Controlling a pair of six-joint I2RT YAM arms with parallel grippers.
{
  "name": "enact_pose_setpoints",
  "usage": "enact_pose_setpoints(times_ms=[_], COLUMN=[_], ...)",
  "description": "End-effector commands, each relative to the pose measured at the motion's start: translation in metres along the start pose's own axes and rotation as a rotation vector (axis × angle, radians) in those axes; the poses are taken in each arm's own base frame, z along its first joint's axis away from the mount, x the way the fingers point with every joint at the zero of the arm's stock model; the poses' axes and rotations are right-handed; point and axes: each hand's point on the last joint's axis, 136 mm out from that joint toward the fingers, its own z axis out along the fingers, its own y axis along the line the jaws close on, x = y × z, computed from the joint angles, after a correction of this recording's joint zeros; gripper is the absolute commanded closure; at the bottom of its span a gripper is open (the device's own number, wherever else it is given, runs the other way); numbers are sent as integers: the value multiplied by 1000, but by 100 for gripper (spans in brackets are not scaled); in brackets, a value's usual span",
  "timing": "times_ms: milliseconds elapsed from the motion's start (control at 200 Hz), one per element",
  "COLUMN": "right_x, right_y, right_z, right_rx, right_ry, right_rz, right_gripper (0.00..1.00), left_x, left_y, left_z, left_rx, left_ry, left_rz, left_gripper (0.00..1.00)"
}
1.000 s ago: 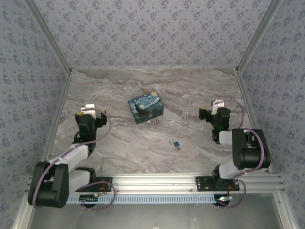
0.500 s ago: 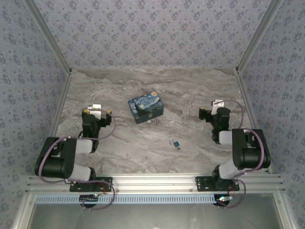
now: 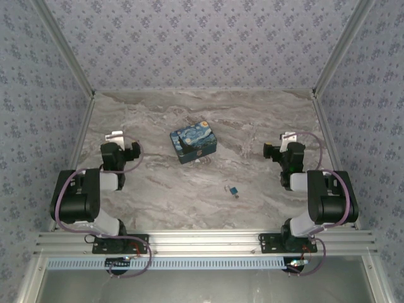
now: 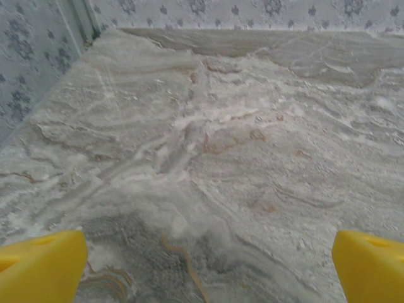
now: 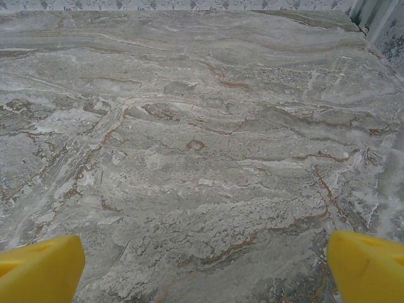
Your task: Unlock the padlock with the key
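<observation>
Well, both arms are folded low, one at each side. The left gripper (image 4: 208, 268) and the right gripper (image 5: 205, 268) gape wide. The key (image 3: 234, 190) lies on the table (image 3: 164, 189).

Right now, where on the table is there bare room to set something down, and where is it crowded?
The marble table is bare along the back wall behind the painted box, and on either side between it and the open left hand and right hand. Least room is centre front, where the key lies a little nearer than the box.
</observation>
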Motion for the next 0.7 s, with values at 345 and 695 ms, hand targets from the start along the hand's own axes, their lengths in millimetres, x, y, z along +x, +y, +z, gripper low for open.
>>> enact_pose_setpoints(times_ms=[345,695], right_x=[-3,-3], right_y=[2,1], right_z=[2,2], right_rx=[-2,0], right_ry=[-6,-4], right_rz=[7,8], right_gripper=[0,0], left_x=[-1,-1], left_y=[-7,-7], left_z=[0,0], left_rx=[20,20], left_ry=[10,11], left_rz=[-1,0], left_gripper=[0,1])
